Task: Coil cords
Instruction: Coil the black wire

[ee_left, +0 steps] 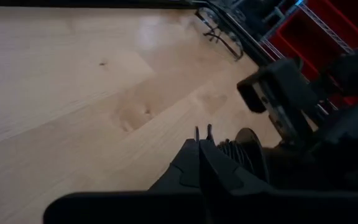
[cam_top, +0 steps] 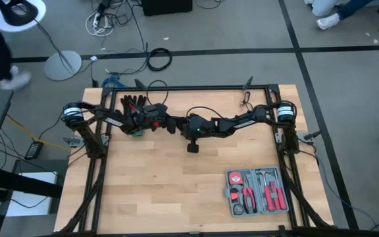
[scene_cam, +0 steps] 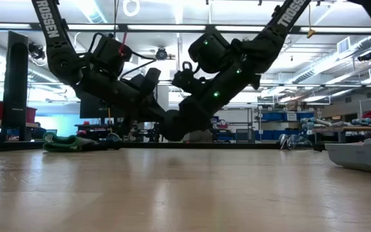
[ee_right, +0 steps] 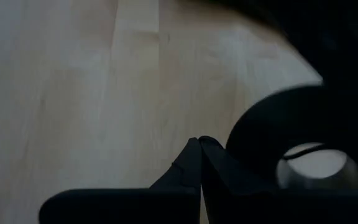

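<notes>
High view: both arms fold inward over the far middle of the wooden table (cam_top: 176, 191). The left gripper (cam_top: 174, 123) and right gripper (cam_top: 179, 125) meet tip to tip. A black glove (cam_top: 131, 105) lies behind the left arm; a tool case (cam_top: 258, 191) sits at the near right.

Low view: both arms hang low above the table; the cord cannot be made out.

Left wrist view: fingers (ee_left: 202, 146) clenched, nothing between them.

Right wrist view: fingers (ee_right: 199, 155) clenched, empty. The cord's whereabouts cannot be told.
</notes>
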